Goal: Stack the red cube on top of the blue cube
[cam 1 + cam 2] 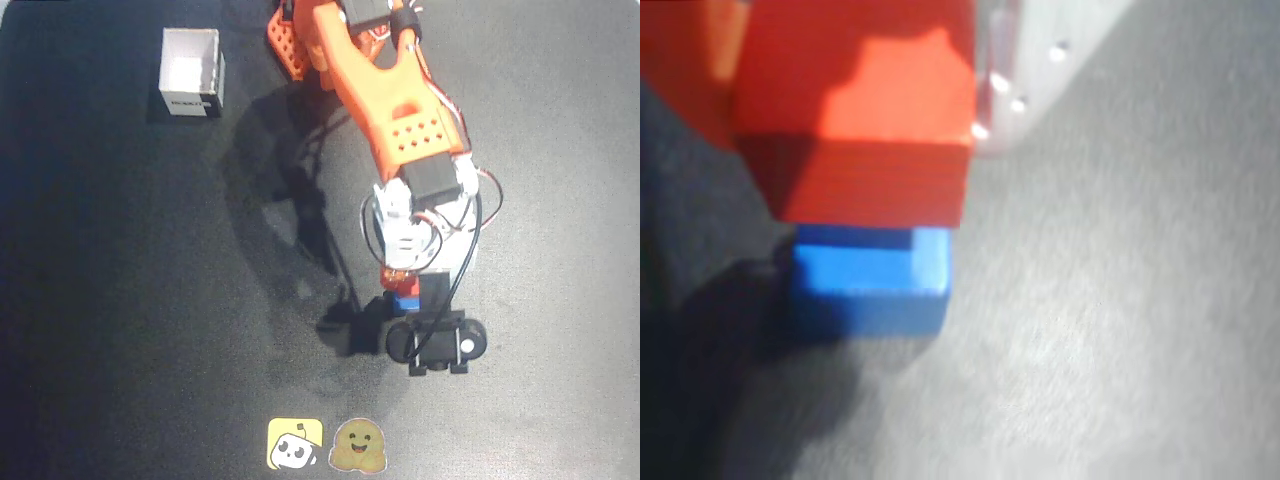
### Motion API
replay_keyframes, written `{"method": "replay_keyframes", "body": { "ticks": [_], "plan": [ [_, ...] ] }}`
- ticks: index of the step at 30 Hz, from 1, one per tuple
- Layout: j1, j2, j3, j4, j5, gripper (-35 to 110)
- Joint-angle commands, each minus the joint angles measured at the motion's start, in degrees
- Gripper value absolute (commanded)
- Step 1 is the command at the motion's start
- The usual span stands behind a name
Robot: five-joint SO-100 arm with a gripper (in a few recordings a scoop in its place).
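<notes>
In the wrist view the red cube point(865, 130) sits between my fingers, above and set back from the blue cube point(875, 285). Its underside is still above the blue cube's top face, offset a little to the left and back. My gripper point(855, 100) is shut on the red cube, with an orange finger point(685, 60) on its left and a pale translucent finger point(1025, 60) on its right. From overhead, the gripper point(398, 272) points down over the red cube point(396, 275), and the blue cube point(405, 301) peeks out just below it.
A white open-topped box point(190, 72) stands at the back left of the dark table point(120, 300). Two stickers, yellow point(294, 444) and brown point(359, 446), lie near the front edge. The black wrist camera mount point(435, 342) hangs just in front of the cubes.
</notes>
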Motion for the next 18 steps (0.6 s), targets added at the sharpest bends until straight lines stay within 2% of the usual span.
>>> {"method": "replay_keyframes", "body": {
  "ticks": [1,18],
  "plan": [
    [0.4,0.0,-2.2,-1.3,0.1,0],
    [1.2,-4.1,-2.1,-5.5,-0.2,0]
  ]
}}
